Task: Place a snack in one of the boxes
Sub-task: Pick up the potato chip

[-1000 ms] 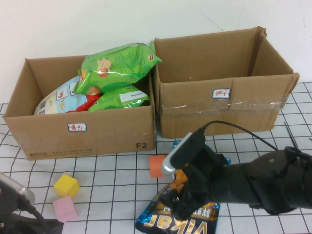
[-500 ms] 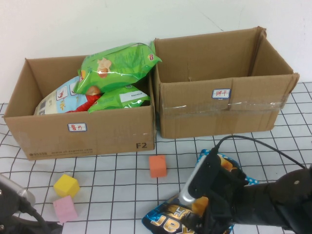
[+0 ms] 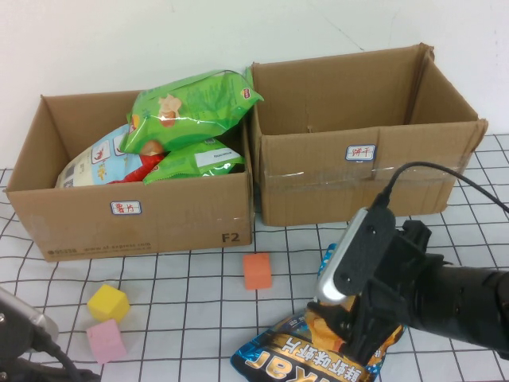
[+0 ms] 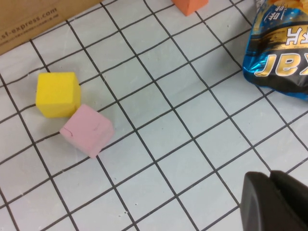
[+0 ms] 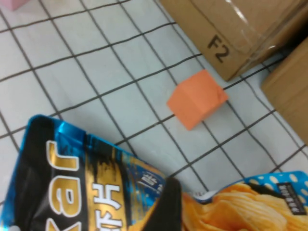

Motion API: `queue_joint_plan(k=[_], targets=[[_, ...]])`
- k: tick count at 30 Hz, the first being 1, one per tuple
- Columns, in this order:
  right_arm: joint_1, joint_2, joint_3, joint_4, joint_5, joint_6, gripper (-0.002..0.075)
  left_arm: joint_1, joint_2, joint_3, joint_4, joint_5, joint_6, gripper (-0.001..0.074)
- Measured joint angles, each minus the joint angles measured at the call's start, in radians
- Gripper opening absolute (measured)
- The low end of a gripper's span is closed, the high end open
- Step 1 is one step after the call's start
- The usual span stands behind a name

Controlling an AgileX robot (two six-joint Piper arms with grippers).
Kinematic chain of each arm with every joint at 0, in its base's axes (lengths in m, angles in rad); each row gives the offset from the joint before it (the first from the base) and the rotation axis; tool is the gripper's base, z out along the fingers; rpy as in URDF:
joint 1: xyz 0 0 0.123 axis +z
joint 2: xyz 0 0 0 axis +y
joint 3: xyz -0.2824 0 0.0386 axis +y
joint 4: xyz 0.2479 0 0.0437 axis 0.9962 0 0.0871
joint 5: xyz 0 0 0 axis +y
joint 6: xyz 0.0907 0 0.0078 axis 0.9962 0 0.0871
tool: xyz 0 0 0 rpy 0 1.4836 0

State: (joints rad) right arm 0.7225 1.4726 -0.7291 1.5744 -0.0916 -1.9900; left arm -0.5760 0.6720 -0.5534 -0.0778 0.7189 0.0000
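Note:
A blue snack bag (image 3: 306, 364) with a picture of orange crisps lies on the checked table in front of the right box (image 3: 358, 187), which looks empty. My right gripper (image 3: 336, 333) is above the bag's upper part and open. In the right wrist view one black finger (image 5: 171, 204) hangs above the bag (image 5: 72, 183). The left box (image 3: 143, 219) holds green snack bags (image 3: 191, 103) and others. My left gripper (image 4: 270, 179) is shut and empty, held up at the near left corner, apart from the bag (image 4: 281, 43).
An orange cube (image 3: 257, 270) sits on the table just left of the bag and in front of the gap between the boxes. A yellow cube (image 3: 108, 303) and a pink cube (image 3: 106, 341) lie at the near left, close to my left arm (image 3: 20, 334).
My right arm has swung to the right and risen a little. The blue bag has moved right and turned with it. The left arm has stayed still.

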Motion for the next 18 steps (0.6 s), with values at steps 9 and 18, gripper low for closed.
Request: queue_joint_plan(k=[9,18], targets=[[0.000,-0.058,0.002,0.151,-0.005,-0.233,0.0143,0.000,0.000,0.000,0.000,0.027,0.000,-0.0001],[0.000,-0.122,0.002,0.113,0.359,-0.152,0.0003,0.000,0.000,0.000,0.000,0.030,0.000,-0.0001]])
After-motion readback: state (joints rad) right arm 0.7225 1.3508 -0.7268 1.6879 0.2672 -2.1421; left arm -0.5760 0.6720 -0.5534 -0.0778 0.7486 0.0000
